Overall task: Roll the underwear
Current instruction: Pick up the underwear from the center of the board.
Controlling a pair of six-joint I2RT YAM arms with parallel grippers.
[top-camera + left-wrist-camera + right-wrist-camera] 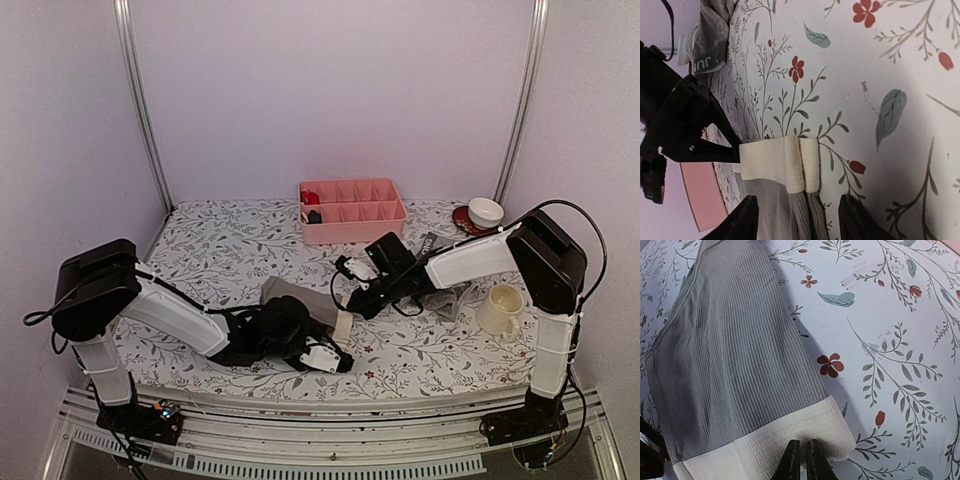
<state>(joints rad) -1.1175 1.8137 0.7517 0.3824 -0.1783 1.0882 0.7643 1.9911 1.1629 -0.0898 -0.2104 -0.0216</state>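
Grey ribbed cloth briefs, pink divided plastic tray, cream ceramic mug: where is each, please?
Grey ribbed cloth briefs [740, 365], right wrist view, ribbed body.
Pink divided plastic tray [355, 233], top external view, front wall.
Cream ceramic mug [500, 318], top external view, its side.

We note briefs [735, 360]: mid grey, fine rib; waistband [770, 447] cream, faint woven texture. Boxer-briefs [715, 22]: grey, dark band, white lettering. Tablecloth [230, 240]: white ground, grey-green leafy sprigs, small red flowers and buds. Tray [352, 234]: pink, with red item [310, 198] and black item [315, 216] inside. We see mug [500, 310] cream, bowl [487, 210] white, saucer [462, 220] dark red. Left arm [170, 310], right arm [470, 262]: white shells, black joints. Left gripper [802, 217], right gripper [801, 460]: black. Walls [330, 90] pale lilac.
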